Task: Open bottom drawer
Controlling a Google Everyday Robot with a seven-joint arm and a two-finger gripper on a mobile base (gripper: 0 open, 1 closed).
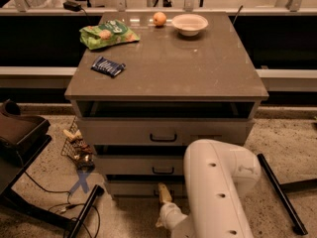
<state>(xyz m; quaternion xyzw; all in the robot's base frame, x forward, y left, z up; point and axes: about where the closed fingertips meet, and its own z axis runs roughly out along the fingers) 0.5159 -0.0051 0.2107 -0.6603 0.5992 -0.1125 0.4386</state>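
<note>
The cabinet (198,68) fills the middle of the view, with its wide flat top facing up and three drawers stacked in its front. The white arm (218,187) rises from the bottom edge in front of the cabinet's lower right. It hides the right part of the two lower drawers.

The top drawer (124,132) shows its whole front and a black bar handle. The middle drawer (129,165) sits below it, its handle just left of the arm. The bottom drawer (131,188) is the lowest, just above the speckled floor (287,133). Only a narrow strip of its front shows, left of the arm.

A brown chair (20,133) stands at the left edge, and a wire basket (77,148) sits on the floor beside the cabinet.

On the cabinet's top, a green bag (108,33) lies at the back left and a white bowl (189,23) at the back centre. A blue packet (108,66) lies nearer the front left, and an orange (159,19) sits just left of the bowl.

The gripper (163,196) is low, at the bottom drawer's front near its middle, where it covers the handle. Its grip stands fully open.
</note>
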